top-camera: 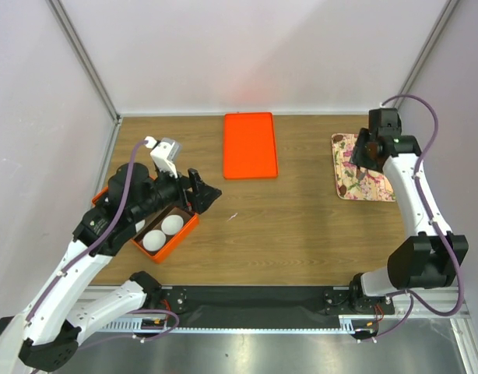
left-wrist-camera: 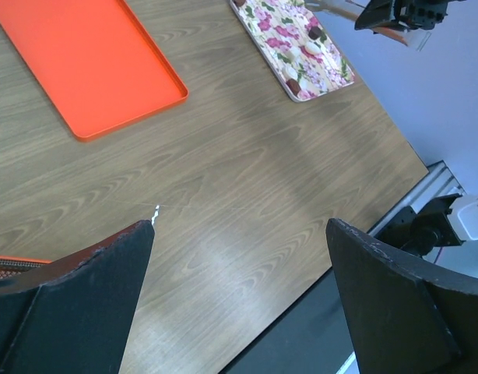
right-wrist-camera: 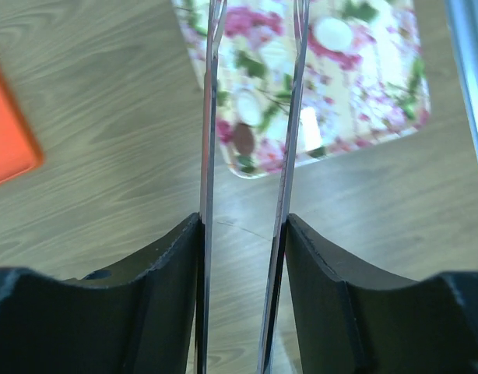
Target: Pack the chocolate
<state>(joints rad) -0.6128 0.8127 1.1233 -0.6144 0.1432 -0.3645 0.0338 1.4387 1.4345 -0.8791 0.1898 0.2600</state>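
Now the right gripper [right-wrist-camera: 244, 226] hangs over the left part of the plate [top-camera: 363, 185]. A thin metal blade [right-wrist-camera: 210, 117] runs forward along the inner face of each finger. The blades stand partly apart with a clear gap between them, and nothing is clamped in it.

On the plate, a dark chocolate [right-wrist-camera: 244, 138] shows in that gap, near the plate's near-left corner as the wrist view gives it. I cannot tell whether the blades touch it. Pale pieces [right-wrist-camera: 332, 33] lie elsewhere on the plate, one just right of the dark one and others further in.

Across the table [top-camera: 286, 226] from the plate, on its left side, the left gripper [left-wrist-camera: 240, 234] has its fingers spread wide and holds nothing. Below it, still further from the plate, sits an orange box [top-camera: 181, 234] with two white cups [top-camera: 172, 224] inside, side by side. An orange tray [top-camera: 249, 145] lies flat between that arm and the plate, toward the table's far edge, well apart from the plate.
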